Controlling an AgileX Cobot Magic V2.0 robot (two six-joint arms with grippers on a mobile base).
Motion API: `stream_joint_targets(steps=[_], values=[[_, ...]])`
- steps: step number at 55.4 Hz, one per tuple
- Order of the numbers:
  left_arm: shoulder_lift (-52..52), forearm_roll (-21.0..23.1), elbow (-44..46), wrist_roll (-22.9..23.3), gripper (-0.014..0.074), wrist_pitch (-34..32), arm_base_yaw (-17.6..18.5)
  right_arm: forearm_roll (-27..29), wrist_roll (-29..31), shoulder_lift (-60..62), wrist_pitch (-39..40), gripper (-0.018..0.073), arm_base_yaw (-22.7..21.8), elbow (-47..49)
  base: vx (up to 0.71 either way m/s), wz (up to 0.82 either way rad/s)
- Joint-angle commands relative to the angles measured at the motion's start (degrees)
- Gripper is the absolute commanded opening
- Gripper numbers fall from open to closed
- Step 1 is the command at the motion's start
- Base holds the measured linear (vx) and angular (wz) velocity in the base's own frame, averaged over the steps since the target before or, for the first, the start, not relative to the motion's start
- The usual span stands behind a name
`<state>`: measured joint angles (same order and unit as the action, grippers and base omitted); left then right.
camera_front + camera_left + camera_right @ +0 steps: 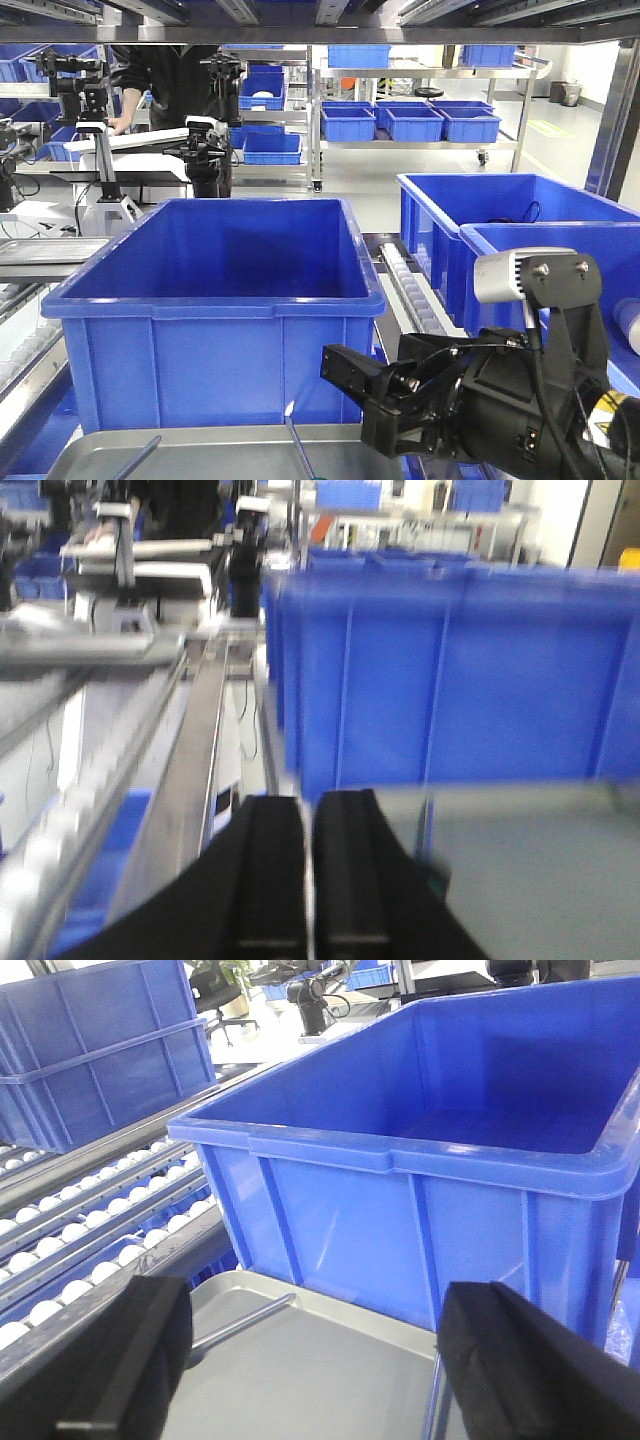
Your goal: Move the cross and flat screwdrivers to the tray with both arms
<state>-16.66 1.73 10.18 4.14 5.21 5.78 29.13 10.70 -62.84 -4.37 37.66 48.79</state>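
Blue bin [215,290] behind tray [230,455]; screwdrivers [300,450] beside open right claw [345,385]

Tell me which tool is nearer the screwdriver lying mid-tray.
Right. The right tool hangs open just beside that screwdriver; the left tool is moving, nearly shut, by the tray's left edge.

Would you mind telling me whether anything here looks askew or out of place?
Nothing looks spilled or damaged. Two screwdrivers lie loosely angled on the grey tray rather than parallel, in front of the blue bin.
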Motion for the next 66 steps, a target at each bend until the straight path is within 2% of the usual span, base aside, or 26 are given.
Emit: stream_joint_targets(steps=[1, 4, 7, 9, 54, 61, 66], values=[[5.26, -5.35, -4.17, 6.47, 0.0055, -5.96, -0.09, -0.2, 0.81, 1.24, 4.37, 0.0583, -0.14, 1.84, 0.0, 0.0], [9.6, -5.88, -7.42, 7.3, -0.0001, -6.05, -0.09, -0.2, 0.81, 1.24, 4.37, 0.0583, -0.14, 1.84, 0.0, 0.0], [15.03, -5.89, -10.59, 7.3, -0.0008, -6.36, -0.04, -0.2, 0.81, 1.24, 4.37, 0.0583, -0.14, 1.84, 0.0, 0.0], [18.75, -5.89, -10.34, 7.23, -0.0008, -2.47, -0.04, -0.2, 0.81, 1.24, 4.37, 0.0583, -0.14, 1.84, 0.0, 0.0], [17.53, -5.93, -10.27, 7.08, -0.0007, -2.47, -0.04, -0.14, 1.33, 0.94, 3.73, 0.0583, -0.1, 1.84, 0.0, 0.0], [17.53, -5.93, -10.27, 7.08, -0.0007, -2.47, -0.04, -0.69, 1.76, 4.17, 4.37, 0.055, -0.1, 0.11, 0.0, 0.0], [17.53, -5.93, -10.27, 7.08, -0.0007, -2.47, -0.04, -3.08, 1.34, 9.39, 4.68, 0.0503, -0.1, -3.35, 0.0, 0.0]])
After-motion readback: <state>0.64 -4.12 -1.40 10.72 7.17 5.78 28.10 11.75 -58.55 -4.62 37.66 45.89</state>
